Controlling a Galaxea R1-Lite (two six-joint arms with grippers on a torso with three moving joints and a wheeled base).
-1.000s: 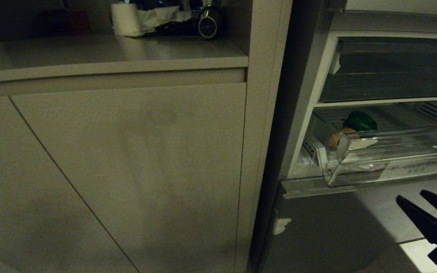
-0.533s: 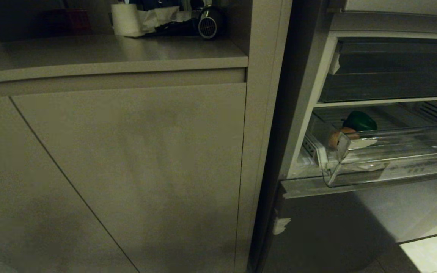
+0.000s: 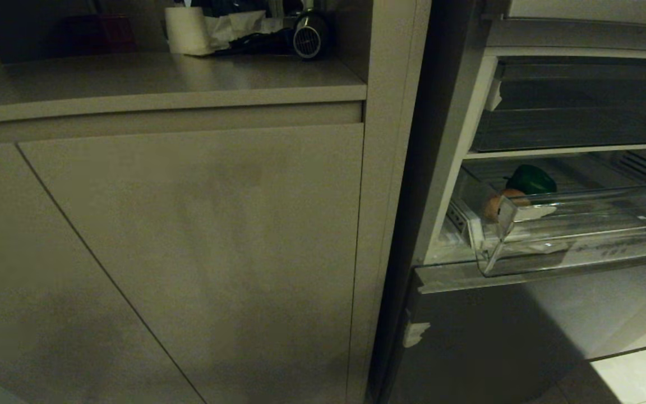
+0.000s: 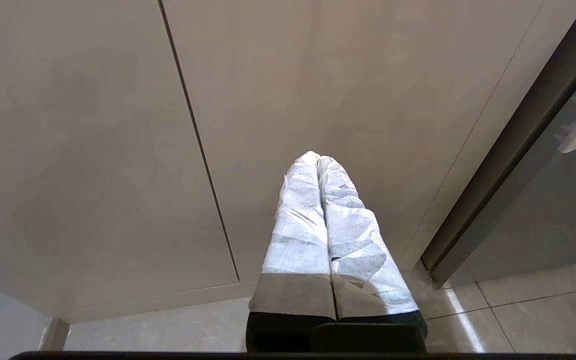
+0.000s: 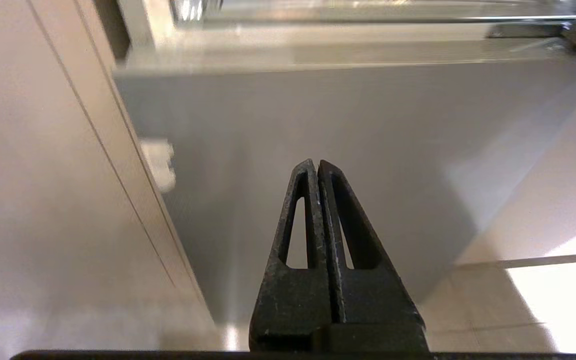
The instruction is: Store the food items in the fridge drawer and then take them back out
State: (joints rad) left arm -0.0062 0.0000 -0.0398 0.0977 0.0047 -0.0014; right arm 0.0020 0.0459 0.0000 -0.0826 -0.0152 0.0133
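- Right gripper (image 5: 318, 167) is closed all the way, the two black fingers pressed flat together with nothing between them. It's low down, pointing at the grey lower fridge panel (image 5: 318, 115), not touching it.
- Left gripper (image 4: 318, 159) is closed too, its fingers wrapped in something pale and crinkly, holding nothing. It hangs in front of the beige cabinet door (image 4: 318, 75), just above the tiled floor (image 4: 543, 320).
- Neither gripper shows up in the head view.
- The fridge drawer (image 3: 581, 224) is pulled out partway, its thick clear front lip sticking out past the fridge frame.
- Both food items are inside it, at the drawer's left end: the potato (image 3: 499, 203) right up against the front left corner, the green bell pepper (image 3: 530, 179) just behind it, toward the back. They look like they're touching or nearly so, can't tell which.
- There's faint printing on the strip under the drawer lip, too small to read.
- Up on the worktop (image 3: 160, 78), at its back edge: a white paper roll (image 3: 185, 31) and a dark round appliance (image 3: 307, 36) with a grille.
- A pale torn sticker (image 3: 415, 332) sits near the left edge of the lower fridge panel.
- Open floor lies to the right of that panel.
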